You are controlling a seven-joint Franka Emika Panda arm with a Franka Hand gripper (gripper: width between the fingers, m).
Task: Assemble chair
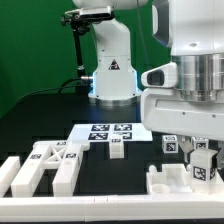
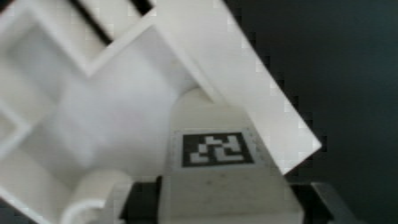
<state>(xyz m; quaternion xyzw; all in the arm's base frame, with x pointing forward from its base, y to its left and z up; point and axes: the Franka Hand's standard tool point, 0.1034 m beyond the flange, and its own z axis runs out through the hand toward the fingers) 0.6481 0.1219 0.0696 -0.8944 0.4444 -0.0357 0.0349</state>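
My gripper (image 1: 202, 165) hangs low at the exterior view's right, shut on a white tagged chair block (image 1: 204, 170). In the wrist view the same block (image 2: 222, 150) sits between my dark fingers (image 2: 173, 198), its square tag facing the camera; my gripper (image 2: 237, 202) is closed against its sides. Under it lies a white box-like chair seat piece, which also shows in the exterior view (image 1: 170, 182). Another tagged part (image 1: 170, 147) stands just beside the gripper. White chair frames (image 1: 45, 165) lie at the left, and a small tagged cube (image 1: 117, 149) stands in the middle.
The marker board (image 1: 110, 130) lies flat in the middle of the black table. The arm's base (image 1: 110, 70) stands behind it. A low white border rail (image 1: 70, 208) runs along the near edge.
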